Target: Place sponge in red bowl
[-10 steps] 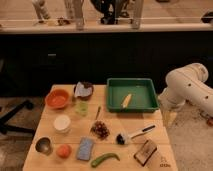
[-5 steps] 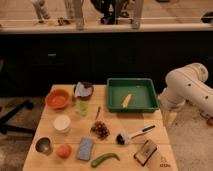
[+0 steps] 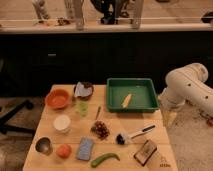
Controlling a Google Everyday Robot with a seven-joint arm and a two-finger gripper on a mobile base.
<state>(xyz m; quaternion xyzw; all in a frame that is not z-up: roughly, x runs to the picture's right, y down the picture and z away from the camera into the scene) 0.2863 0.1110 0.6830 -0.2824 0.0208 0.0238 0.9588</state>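
sponge [image 3: 85,148] lies flat by the table's [image 3: 120,119] front edge, free for your top grasp; red bowl [image 3: 57,98] sits back-left; gripper, spread, hangs in view at the right.

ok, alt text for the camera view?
Flat light-blue rectangular sponge lies near a wooden table's front edge, apart from the round orange-red bowl at back left. White robot arm stands right of the table, its gripper in frame.

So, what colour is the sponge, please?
The sponge is light blue, camera view; gripper in sight.
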